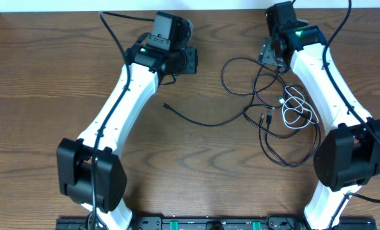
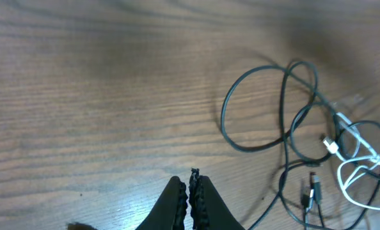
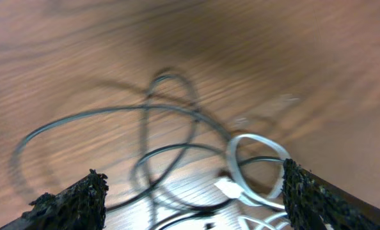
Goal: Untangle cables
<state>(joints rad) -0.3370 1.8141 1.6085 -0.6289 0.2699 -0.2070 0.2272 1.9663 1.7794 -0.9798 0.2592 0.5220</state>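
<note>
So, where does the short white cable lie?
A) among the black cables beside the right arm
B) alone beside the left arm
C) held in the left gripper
A: the white cable lies looped among the black cables, close beside the right arm.

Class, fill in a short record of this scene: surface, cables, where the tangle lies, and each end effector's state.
Surface: wooden table
Black cables: several thin cords, looped and crossing, on the robot's right side
White cable: one short cord coiled among the black loops
Stray plug end: reaches toward the table's middle
Left end effector: shut, empty, over bare wood beside the tangle
Right end effector: open wide, over the tangle, gripping nothing
</note>
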